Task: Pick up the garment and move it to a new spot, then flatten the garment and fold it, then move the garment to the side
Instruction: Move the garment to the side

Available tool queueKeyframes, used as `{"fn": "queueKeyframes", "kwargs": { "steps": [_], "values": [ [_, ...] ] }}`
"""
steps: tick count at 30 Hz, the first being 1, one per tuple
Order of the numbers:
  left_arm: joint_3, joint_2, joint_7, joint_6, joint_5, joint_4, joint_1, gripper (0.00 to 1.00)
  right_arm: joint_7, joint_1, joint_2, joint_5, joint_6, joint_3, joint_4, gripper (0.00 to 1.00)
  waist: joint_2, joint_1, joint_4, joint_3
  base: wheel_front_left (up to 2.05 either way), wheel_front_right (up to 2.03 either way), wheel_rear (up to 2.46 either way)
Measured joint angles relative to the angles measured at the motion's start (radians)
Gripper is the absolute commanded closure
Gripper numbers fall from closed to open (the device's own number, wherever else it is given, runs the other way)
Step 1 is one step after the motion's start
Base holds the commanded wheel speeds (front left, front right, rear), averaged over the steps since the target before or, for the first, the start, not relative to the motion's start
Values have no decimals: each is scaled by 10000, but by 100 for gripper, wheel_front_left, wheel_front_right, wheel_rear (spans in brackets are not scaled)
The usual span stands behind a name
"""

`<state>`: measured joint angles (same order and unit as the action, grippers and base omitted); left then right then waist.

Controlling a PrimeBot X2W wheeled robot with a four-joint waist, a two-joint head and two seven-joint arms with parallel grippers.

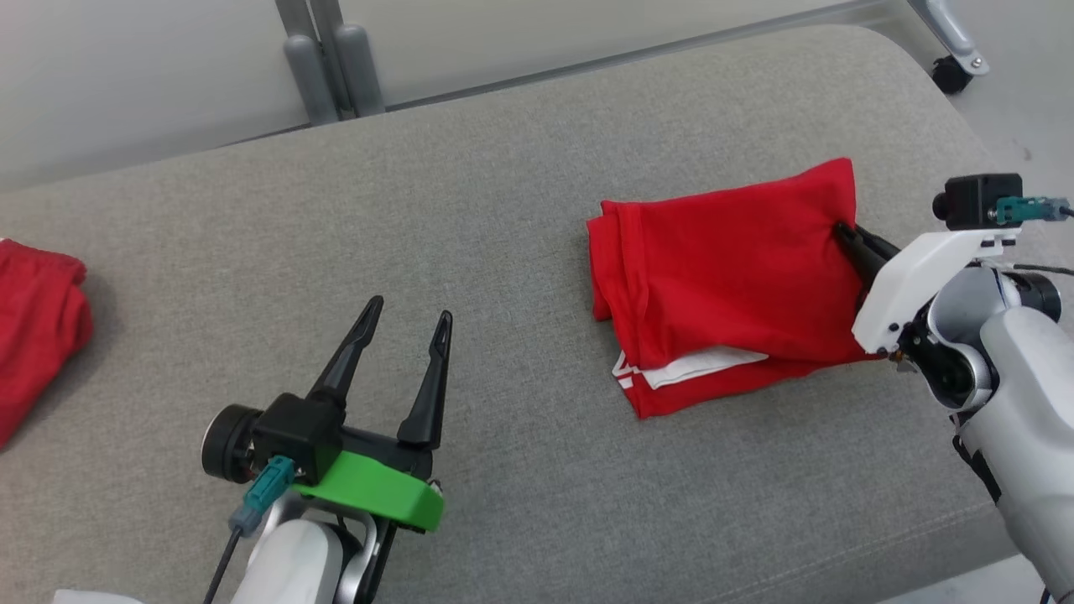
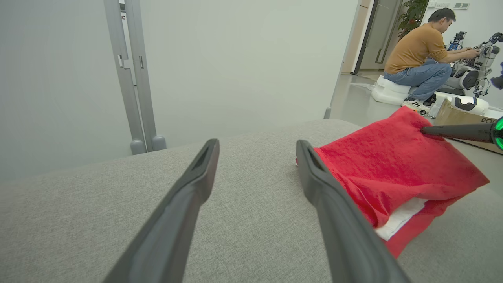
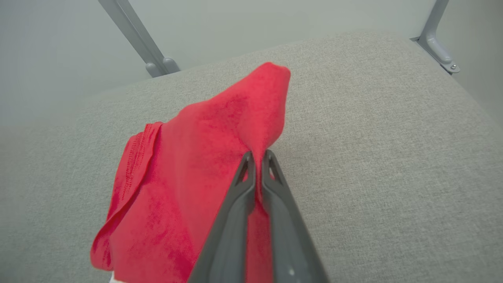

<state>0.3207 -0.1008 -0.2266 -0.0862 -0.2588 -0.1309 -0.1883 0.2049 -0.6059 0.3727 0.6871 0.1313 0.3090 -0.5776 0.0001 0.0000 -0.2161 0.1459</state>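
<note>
**Limp red garment (image 1: pixel 722 268), pinched at one edge**

Your grey fabric-covered table (image 1: pixel 503 210) carries the folded garment near its right edge. It looks like light, soft cloth, so expect the layers to sag and slide. Take hold at a folded edge, through every layer. Your right tool (image 1: pixel 847 236) is clamped on the garment's right-hand edge, tenting it. Your left tool (image 1: pixel 409 312) stands open toward the front edge, well apart.

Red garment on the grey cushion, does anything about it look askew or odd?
Yes. The folded red garment is uneven: a white inner layer pokes out at its near edge, and the right gripper pinches its right edge up off the cushion.
</note>
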Motion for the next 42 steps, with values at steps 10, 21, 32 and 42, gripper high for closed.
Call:
{"fn": "queueKeyframes", "kwargs": {
  "steps": [10,21,32,42],
  "values": [
    [107,-493,771,73,345,740,-748,0,-477,-2027,999,69,4,495,-1080,100,0,0,-303,1704,0,0,0],
    [104,-782,1034,161,546,1233,-1090,0,-1235,-3462,2307,115,2,610,-2970,100,0,1,-107,3278,0,0,0],
    [86,-711,562,247,282,805,-1031,0,-3252,-3736,2376,-357,2,1344,-3647,0,0,1,297,2904,0,0,0],
    [-840,-995,-86,740,-130,535,26,0,-4284,-2777,1561,393,2,1728,-1486,0,-1,1,348,1258,0,0,0]
  ]
}}
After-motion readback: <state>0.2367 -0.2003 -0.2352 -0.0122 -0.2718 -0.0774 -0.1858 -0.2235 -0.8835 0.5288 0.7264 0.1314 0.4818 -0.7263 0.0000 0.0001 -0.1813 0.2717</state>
